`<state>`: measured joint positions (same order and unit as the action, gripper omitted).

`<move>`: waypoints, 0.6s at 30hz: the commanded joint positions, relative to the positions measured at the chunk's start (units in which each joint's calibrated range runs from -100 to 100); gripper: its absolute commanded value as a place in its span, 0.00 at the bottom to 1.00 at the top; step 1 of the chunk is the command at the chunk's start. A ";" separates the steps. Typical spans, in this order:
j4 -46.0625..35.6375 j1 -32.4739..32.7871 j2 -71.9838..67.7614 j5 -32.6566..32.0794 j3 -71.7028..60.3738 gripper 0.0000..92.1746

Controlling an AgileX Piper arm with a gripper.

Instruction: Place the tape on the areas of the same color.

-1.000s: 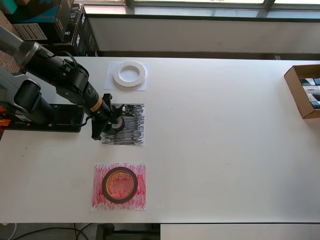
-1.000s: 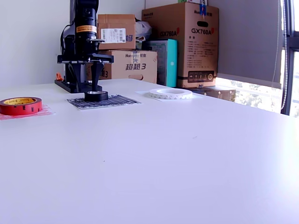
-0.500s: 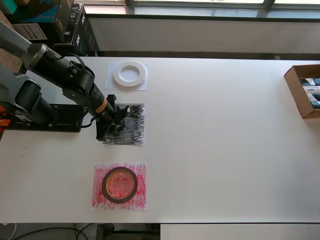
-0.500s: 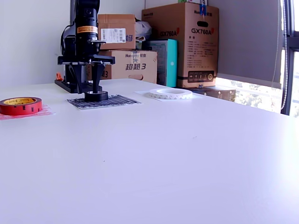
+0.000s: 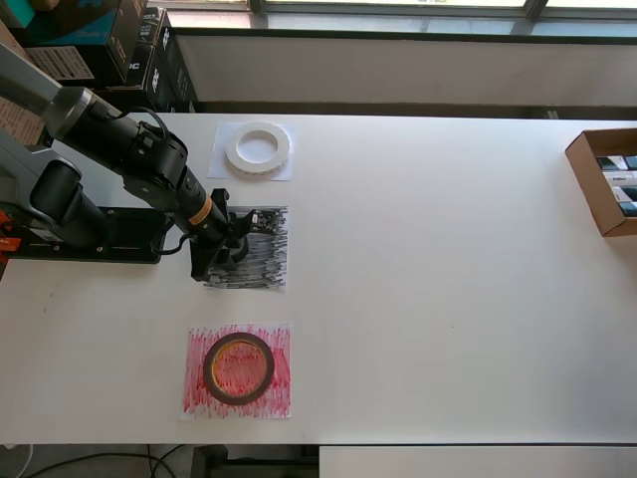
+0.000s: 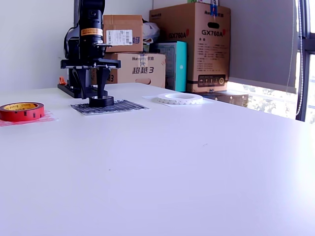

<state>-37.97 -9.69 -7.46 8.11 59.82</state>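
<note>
Small black tape roll (image 6: 101,101) rests flat on the black-scribbled paper sheet (image 5: 259,261), near that sheet's left edge in the overhead view. The black gripper (image 6: 91,93) stands directly over it, jaws spread, one finger in the roll's hole, the other outside it; contact cannot be confirmed. Wide white tape ring (image 5: 258,147) lies on the plain white sheet (image 5: 221,166). Dark red roll with yellowish core (image 5: 239,367) lies on the red-scribbled sheet (image 5: 281,349). All sit on the white table (image 5: 438,269).

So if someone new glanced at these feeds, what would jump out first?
Probably the claw standing over the small black tape roll on the black-scribbled sheet. Then the red tape roll on the red sheet, and the white tape ring on white paper.
</note>
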 commanded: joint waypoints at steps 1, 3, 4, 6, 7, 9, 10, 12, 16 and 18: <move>-0.17 0.31 0.16 1.21 0.84 0.52; -0.17 0.31 0.16 1.37 0.84 0.52; -0.17 0.31 0.16 1.37 0.84 0.52; -0.17 0.31 0.07 1.37 0.84 0.52; -0.17 0.31 -0.21 1.37 0.84 0.52; -0.09 0.23 -1.24 1.37 0.47 0.52; -0.09 0.15 -1.71 1.37 0.29 0.52; -0.09 -0.08 -2.27 1.37 -0.07 0.52; -0.09 -0.16 -2.37 1.37 -0.16 0.46; -0.09 -0.16 -2.46 1.37 -0.16 0.38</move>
<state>-37.92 -9.69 -9.80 9.81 59.80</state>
